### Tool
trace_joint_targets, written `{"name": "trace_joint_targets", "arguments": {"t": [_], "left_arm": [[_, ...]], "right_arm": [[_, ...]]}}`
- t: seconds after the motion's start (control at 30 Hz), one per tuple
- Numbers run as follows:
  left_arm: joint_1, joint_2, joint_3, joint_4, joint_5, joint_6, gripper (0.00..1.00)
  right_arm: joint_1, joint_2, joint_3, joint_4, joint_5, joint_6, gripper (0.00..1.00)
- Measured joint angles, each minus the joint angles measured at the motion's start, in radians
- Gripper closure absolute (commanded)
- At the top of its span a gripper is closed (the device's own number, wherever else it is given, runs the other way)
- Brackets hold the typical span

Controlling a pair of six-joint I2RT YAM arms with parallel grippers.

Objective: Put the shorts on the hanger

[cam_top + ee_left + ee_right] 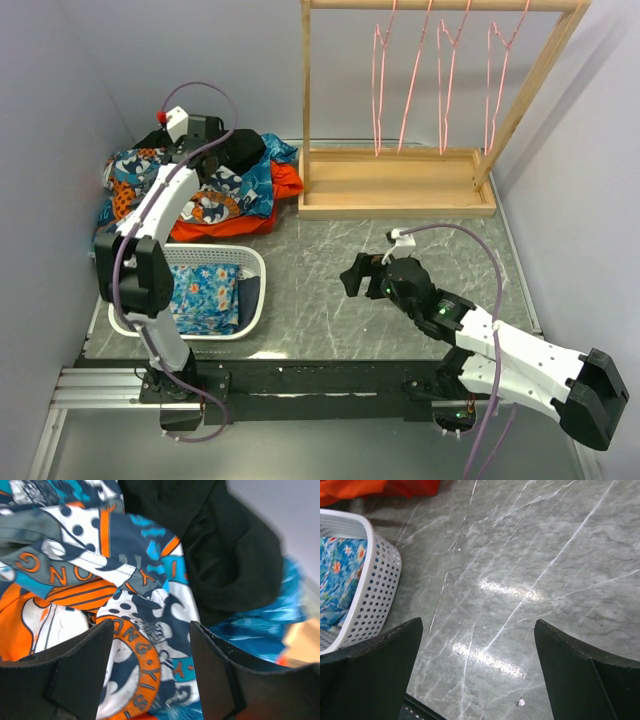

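The printed shorts lie crumpled in a pile of clothes at the back left, in teal, orange, white and navy; they fill the left wrist view. My left gripper hangs open just over the pile, its jaws apart above the print, holding nothing. Several pink wire hangers hang from the wooden rack at the back right. My right gripper is open and empty above the bare grey table at mid-table.
A black garment lies on the pile beside the shorts, with orange cloth beneath. A white basket holds blue flowered cloth. The wooden rack's tray base stands at the back.
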Motion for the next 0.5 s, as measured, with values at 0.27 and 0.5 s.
{"name": "trace_joint_targets", "arguments": {"t": [0.27,0.5], "left_arm": [[0.019,0.132,0.027,0.033,-0.012,0.063,0.39],[0.032,0.198,0.058,0.056,-0.016,0.090,0.97]], "right_arm": [[0.000,0.026,0.000,0.012,-0.042,0.000,0.00],[0.000,0.054,0.000,0.012,-0.055,0.000,0.00]]}}
